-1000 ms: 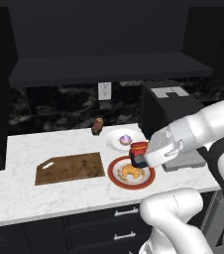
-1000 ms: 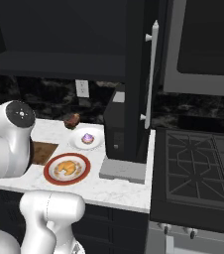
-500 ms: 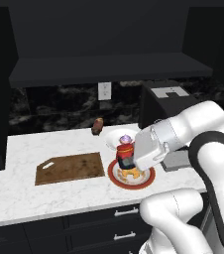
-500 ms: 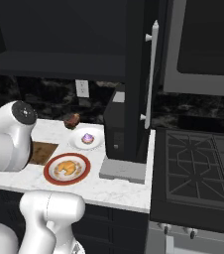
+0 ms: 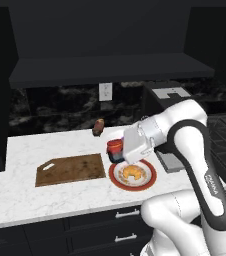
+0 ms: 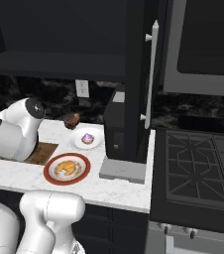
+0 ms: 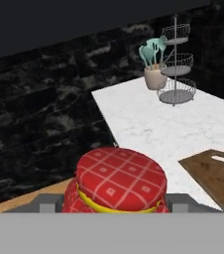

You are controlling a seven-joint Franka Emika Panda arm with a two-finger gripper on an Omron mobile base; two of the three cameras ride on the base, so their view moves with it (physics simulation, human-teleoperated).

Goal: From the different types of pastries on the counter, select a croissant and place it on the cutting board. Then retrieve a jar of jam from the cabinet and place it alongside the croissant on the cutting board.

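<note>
My gripper [image 5: 116, 151] is shut on the jar of jam [image 5: 114, 147], a small red jar held just above the counter [image 5: 60, 200] between the cutting board and the plate. In the hand view the jar [image 7: 120, 181] shows a red checked lid low between the finger pads [image 7: 46, 202]. The brown cutting board [image 5: 72, 169] lies bare to its right in the hand view [image 7: 218, 176]. The golden croissant [image 5: 132, 173] rests on a red-rimmed plate [image 5: 150, 181], apart from the board. From the right base view I see the croissant [image 6: 68, 168] and the board [image 6: 43, 151].
A dark brown pastry [image 5: 98, 128] stands near the back wall. A purple cupcake [image 6: 87, 138] sits on a white plate. A tall dark appliance [image 6: 121, 129] stands right of the plates, a stove [image 6: 198, 163] beyond. A wire tiered basket [image 7: 176, 74] and a utensil pot [image 7: 153, 74] stand far along the counter.
The arm has carried the jar leftward, from the right side of the red-rimmed plate to its left edge beside the cutting board. The grip has not changed.
</note>
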